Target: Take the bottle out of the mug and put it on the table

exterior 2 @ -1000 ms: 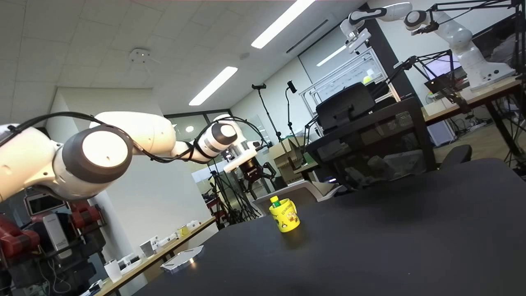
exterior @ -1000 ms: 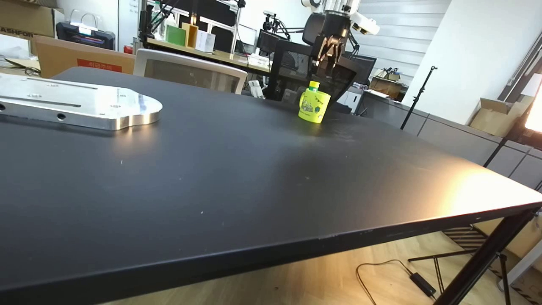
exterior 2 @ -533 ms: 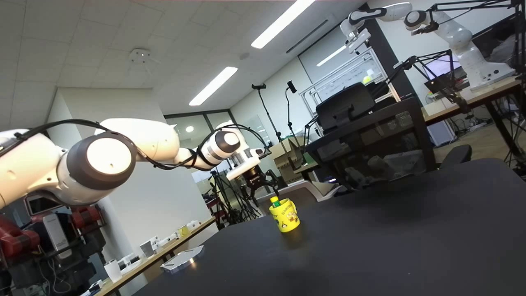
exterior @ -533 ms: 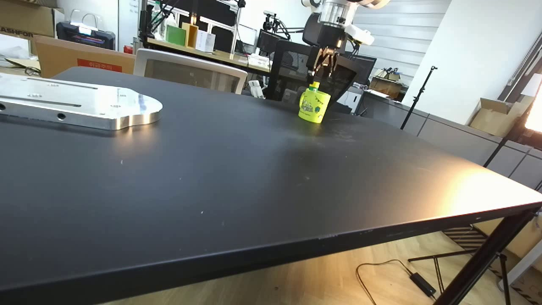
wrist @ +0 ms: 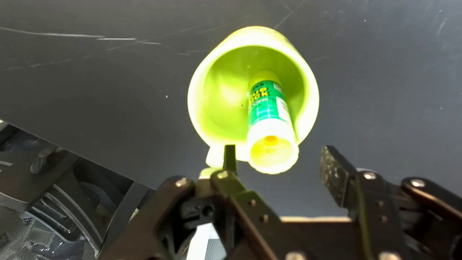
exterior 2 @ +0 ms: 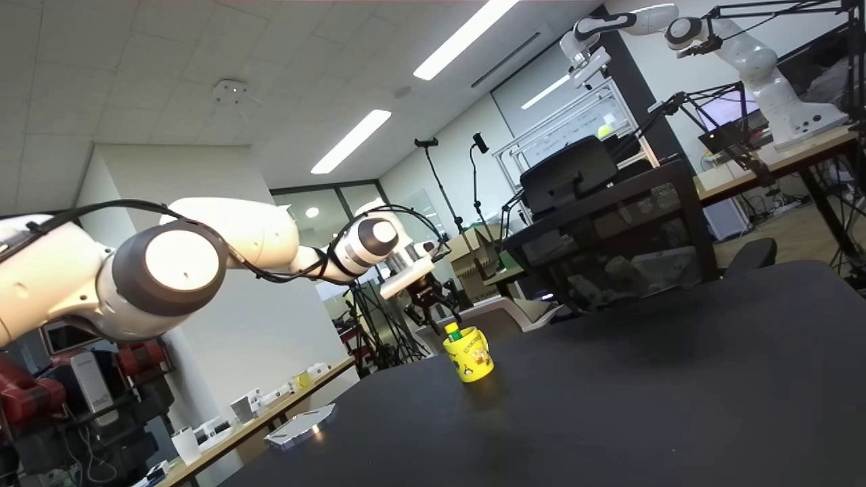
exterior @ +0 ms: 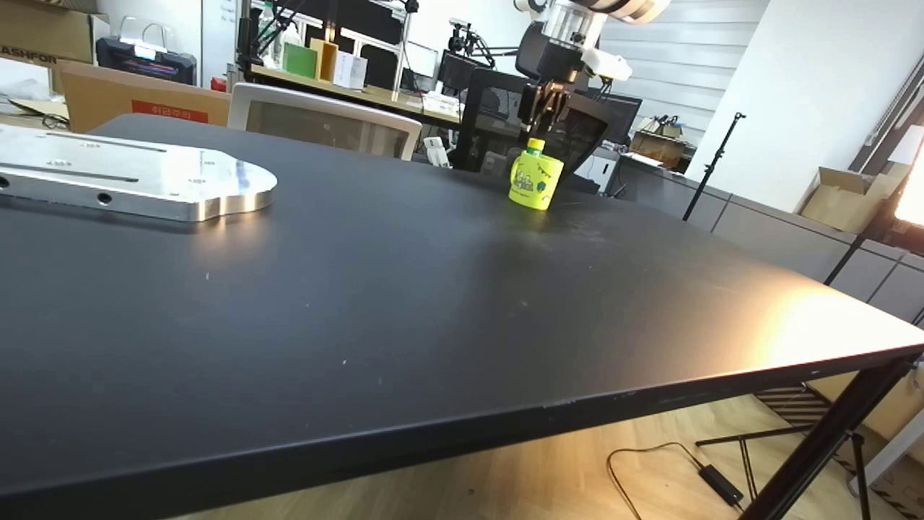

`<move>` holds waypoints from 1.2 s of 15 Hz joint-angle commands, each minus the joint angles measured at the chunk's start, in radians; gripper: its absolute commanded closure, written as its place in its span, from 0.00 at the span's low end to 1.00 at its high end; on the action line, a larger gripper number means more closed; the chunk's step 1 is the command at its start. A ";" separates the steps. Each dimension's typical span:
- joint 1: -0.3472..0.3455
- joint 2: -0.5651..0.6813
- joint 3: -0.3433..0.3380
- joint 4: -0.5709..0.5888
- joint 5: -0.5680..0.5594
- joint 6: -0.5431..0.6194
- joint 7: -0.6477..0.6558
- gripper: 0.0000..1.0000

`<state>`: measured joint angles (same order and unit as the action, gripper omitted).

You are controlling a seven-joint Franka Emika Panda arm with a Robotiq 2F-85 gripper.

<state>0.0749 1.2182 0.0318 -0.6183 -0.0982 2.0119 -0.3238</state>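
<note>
The yellow-green mug [exterior: 530,186] stands upright on the dark table [exterior: 404,310], near its far edge in an exterior view; its handle shows on the right in an exterior view [exterior 2: 483,338]. The bottle, a green glue stick with yellow ends [wrist: 269,104], leans inside the mug [wrist: 220,94], its cap above the rim. The cap shows in both exterior views [exterior: 535,144] [exterior 2: 452,328]. My gripper [wrist: 278,155] is open just above the mug, apart from the bottle. In the wrist view, the cap lies between the fingers [wrist: 230,159], nearer the left one. The gripper points down in both exterior views [exterior: 535,131] [exterior 2: 444,323].
A silver metal plate [exterior: 130,173] lies on the table away from the mug, seen also in an exterior view [exterior 2: 301,426]. A light-backed chair [exterior: 325,123] and a black mesh chair [exterior 2: 622,237] stand at the table's edge.
My gripper has come down towards the mug and shifted slightly sideways, left in an exterior view and right in an exterior view. The mug and bottle have not moved.
</note>
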 commanded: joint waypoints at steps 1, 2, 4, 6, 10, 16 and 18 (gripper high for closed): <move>-0.002 0.009 0.001 0.018 0.002 0.026 0.002 0.69; -0.002 0.006 0.000 0.014 0.002 0.013 0.004 0.75; 0.007 -0.002 -0.020 0.010 -0.015 -0.038 0.019 0.89; 0.005 -0.005 -0.026 0.013 -0.017 -0.065 0.016 0.99; 0.010 -0.007 -0.049 0.014 -0.019 -0.124 0.018 0.74; 0.015 -0.012 -0.065 0.019 -0.016 -0.181 0.018 0.38; 0.016 -0.013 -0.070 0.017 -0.015 -0.209 0.018 0.24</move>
<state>0.0836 1.2162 -0.0229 -0.6129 -0.1019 1.8618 -0.3230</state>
